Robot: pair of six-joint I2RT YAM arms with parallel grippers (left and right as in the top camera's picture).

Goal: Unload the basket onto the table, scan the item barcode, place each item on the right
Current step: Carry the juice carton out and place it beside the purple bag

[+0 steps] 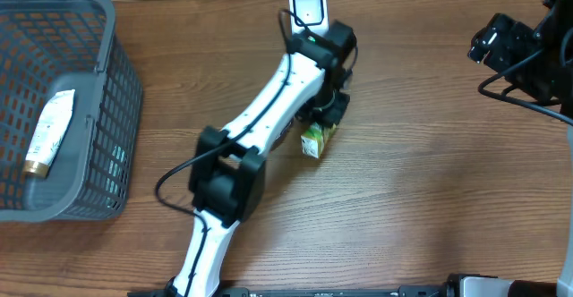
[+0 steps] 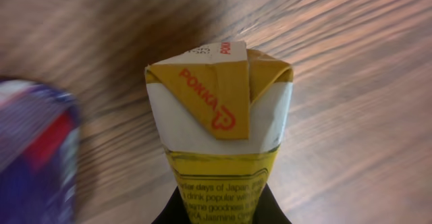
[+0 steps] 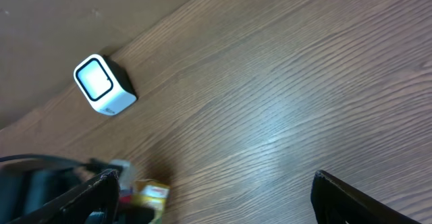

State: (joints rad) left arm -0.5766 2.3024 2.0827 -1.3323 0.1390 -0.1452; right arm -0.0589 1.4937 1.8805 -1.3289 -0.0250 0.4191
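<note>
The item is a yellow and white Pokka drink carton [image 2: 219, 126] with printed text on its side. My left gripper [image 2: 219, 214] is shut on its lower part, and a black finger [image 2: 177, 212] shows on each side of it. In the overhead view the carton [image 1: 314, 140] hangs under the left gripper [image 1: 326, 111] near the table's middle, just in front of the white scanner [image 1: 307, 7]. My right gripper [image 1: 484, 45] is at the far right, away from the carton. It stands open [image 3: 216, 197] over bare wood, with the scanner [image 3: 104, 84] and carton [image 3: 152, 193] to its left.
A grey plastic basket [image 1: 111, 57] stands at the left edge with a white tube [image 1: 49, 131] lying in it. A blurred blue and red object [image 2: 32, 158] shows at the left of the left wrist view. The table's back edge runs just behind the scanner.
</note>
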